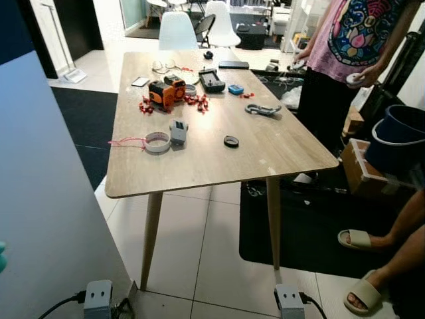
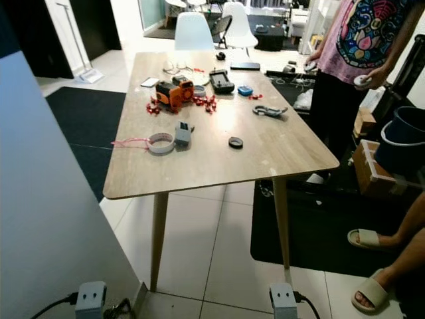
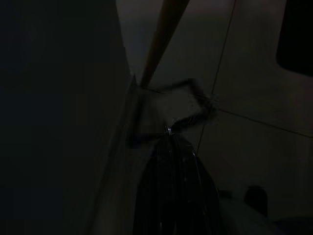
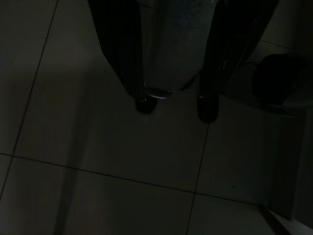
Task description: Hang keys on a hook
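Note:
A grey carabiner bunch that looks like the keys [image 1: 262, 109] lies on the wooden table [image 1: 199, 166], towards its far right side. A white panel [image 1: 46, 219] stands at my left, with a small teal piece [image 1: 1, 256] at its edge. Both arms hang low in front of the table, their silver wrists [image 1: 98, 297] [image 1: 289, 297] near the floor. In the dark left wrist view the left gripper [image 3: 168, 134] has its fingers together over the floor by a table leg. The right gripper [image 4: 176, 108] hangs open above the tiles, holding nothing.
On the table lie an orange tool [image 1: 163, 93], red clips [image 1: 198, 101], a tape roll [image 1: 158, 142], a black ring [image 1: 231, 141] and small devices. A person in a pink shirt [image 1: 358, 33] stands at the right; sandalled feet [image 1: 362, 239] and boxes sit there too. White chairs [image 1: 178, 30] stand behind.

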Available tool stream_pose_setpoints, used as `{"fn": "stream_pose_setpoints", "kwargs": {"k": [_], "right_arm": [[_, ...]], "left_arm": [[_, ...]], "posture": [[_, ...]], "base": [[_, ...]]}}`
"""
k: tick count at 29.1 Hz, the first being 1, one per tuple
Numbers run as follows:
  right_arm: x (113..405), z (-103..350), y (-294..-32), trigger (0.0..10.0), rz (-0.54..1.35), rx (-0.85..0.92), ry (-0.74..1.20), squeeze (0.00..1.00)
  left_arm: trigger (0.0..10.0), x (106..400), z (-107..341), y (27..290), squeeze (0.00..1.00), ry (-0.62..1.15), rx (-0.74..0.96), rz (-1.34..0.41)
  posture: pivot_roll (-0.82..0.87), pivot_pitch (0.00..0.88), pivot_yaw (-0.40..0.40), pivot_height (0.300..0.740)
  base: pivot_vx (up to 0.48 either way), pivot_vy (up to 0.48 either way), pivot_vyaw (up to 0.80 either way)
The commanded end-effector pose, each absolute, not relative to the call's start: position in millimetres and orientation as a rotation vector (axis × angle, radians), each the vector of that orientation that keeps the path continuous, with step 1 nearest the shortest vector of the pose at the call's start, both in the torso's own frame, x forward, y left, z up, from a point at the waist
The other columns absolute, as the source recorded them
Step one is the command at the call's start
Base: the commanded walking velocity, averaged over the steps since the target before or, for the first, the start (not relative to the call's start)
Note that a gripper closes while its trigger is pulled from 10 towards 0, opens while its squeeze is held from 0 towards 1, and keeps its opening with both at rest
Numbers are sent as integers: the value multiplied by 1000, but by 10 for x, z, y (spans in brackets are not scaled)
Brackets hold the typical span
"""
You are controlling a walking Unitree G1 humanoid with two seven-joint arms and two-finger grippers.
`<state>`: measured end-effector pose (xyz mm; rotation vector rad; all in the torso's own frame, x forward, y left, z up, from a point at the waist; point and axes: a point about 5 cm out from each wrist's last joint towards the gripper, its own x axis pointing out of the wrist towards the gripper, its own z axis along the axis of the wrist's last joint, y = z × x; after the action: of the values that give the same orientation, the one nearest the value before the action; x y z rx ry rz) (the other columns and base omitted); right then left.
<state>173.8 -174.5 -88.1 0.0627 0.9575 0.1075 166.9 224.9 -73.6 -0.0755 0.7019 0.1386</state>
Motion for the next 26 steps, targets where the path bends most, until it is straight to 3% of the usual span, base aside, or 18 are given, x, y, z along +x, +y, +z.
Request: {"fn": "stream_pose_setpoints", "kwargs": {"k": [1, 26], "right_arm": [[1736, -880, -1754, 10000, 114, 54, 960, 0], [1750, -875, -1742, 10000, 126, 48, 957, 0]], "left_arm": [[10000, 1659, -742, 2225, 0, 697, -88, 139], [10000, 1669, -746, 2233, 0, 708, -88, 160]], "posture": [[61, 27, -5, 740], [62, 33, -7, 740]], "base": [[0, 0, 0], [0, 0, 0]]}}
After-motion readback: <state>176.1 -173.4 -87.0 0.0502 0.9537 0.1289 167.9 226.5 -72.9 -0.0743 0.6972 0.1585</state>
